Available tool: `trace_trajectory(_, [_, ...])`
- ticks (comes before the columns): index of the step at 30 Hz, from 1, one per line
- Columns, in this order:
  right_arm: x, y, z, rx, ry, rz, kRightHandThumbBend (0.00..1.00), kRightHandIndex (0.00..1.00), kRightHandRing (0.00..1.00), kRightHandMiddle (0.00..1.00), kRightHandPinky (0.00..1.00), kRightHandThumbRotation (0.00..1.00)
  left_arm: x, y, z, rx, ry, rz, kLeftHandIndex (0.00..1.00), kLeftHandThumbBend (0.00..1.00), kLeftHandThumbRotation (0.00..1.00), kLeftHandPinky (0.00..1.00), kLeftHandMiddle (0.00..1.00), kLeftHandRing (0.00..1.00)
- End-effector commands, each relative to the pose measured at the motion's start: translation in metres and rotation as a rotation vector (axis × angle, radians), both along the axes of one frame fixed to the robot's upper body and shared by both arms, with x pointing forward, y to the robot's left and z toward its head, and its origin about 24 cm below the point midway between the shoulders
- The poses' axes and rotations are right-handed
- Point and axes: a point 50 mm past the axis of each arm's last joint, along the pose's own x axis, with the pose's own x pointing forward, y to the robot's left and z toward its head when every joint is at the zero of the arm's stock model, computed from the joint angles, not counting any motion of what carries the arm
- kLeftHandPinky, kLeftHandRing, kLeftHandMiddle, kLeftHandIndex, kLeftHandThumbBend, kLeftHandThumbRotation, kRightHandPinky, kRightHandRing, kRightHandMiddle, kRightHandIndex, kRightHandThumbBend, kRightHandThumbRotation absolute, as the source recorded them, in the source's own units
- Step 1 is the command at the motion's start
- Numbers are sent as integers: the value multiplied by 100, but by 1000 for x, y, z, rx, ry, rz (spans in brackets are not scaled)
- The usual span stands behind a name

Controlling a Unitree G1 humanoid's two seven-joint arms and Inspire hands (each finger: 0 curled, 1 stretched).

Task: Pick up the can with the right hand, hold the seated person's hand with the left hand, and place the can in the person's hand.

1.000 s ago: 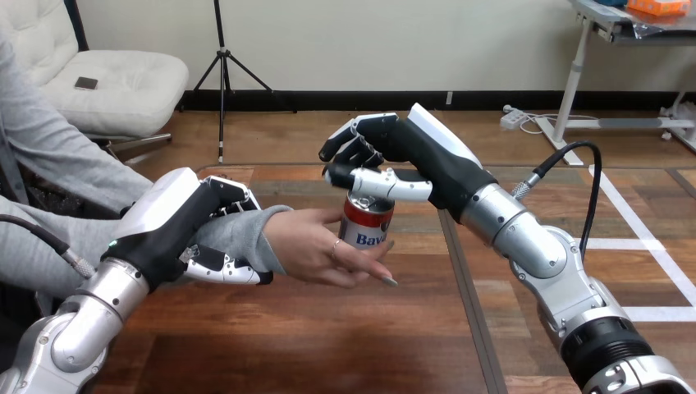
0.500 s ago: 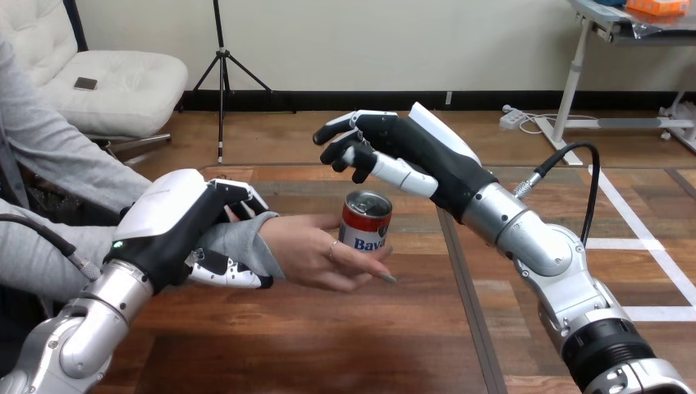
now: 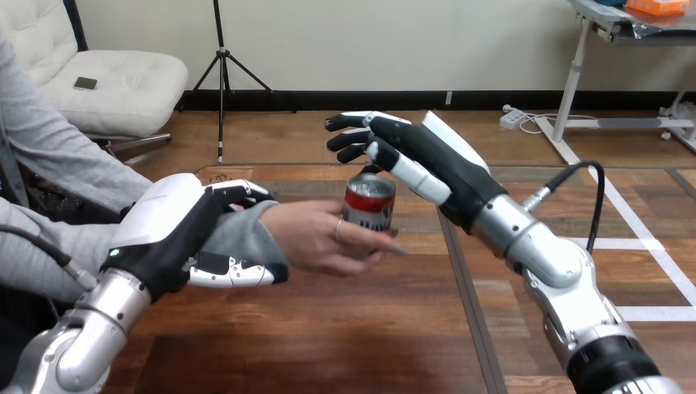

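A red and silver can stands upright in the person's hand, held above the wooden table near the middle of the view. The person's fingers wrap round the can's lower part. My right hand hovers just above and behind the can, open, its fingers spread and apart from the can. My left hand is at the person's wrist in a grey sleeve. Its fingers curl over the top of the wrist and its thumb lies along the underside.
A dark seam runs down the table to the right of the can. My right forearm slants in from the lower right. The person's arm enters from the left edge.
My right hand has let go of the can, opened and lifted up and to the right. The person's hand now holds the can alone and has raised it slightly.
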Motion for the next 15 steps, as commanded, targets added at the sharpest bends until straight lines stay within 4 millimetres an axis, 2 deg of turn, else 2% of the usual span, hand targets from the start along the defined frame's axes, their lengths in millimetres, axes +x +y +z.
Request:
trace_trajectory(1, [-1,-7,18,77,-73,-13,100,84,77,83,62,100,2,-6,26,-95,-138,5,74,81,58,53,73,68])
trace_trajectory(10, [-11,-17,14,136,-74,-25,100,85,78,83,68,100,-11,-5,26,-192,-165,19,74,78,60,52,74,69])
trace_trajectory(15, [-18,-22,12,187,-86,-41,100,84,79,82,69,100,-20,-7,25,-277,-189,12,74,73,60,52,73,69])
